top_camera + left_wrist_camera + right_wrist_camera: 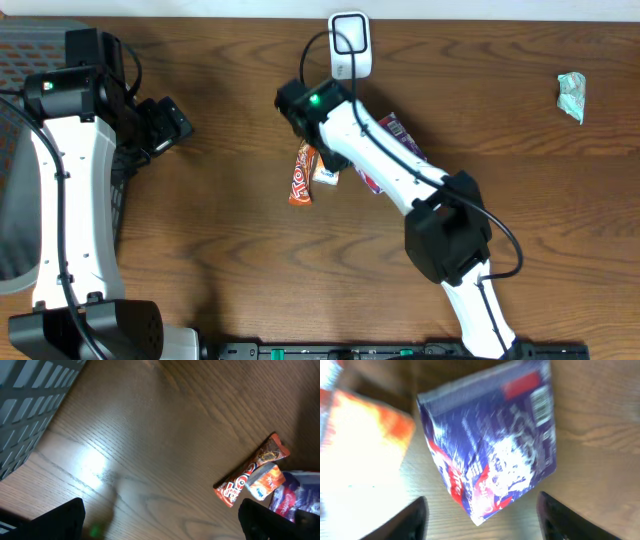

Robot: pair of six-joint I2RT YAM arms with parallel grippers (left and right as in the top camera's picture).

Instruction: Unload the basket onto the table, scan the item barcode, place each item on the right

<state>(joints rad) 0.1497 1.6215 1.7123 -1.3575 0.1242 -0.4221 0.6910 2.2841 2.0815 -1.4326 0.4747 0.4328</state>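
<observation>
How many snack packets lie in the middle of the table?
3: a long orange bar, a small white packet beside it, and a purple packet partly under the right arm, which may hide more.

A bright glare patch was seen on the table (97, 465) in the left wrist view. The purple packet (490, 445) was motion-blurred, the orange wrapper (370, 435) overexposed.

The left tool (162, 522) shows only as two dark fingers (62, 520) at 7 and 5 o'clock, spread wide over bare wooden worktop (165, 425). A grey slatted basket (30, 395) fills 10 o'clock. At 4 o'clock lies an orange-red candy bar (237, 482), a small orange-and-white packet (265, 480) overlapping it, and a purple packet (300, 495) touching that packet.
</observation>
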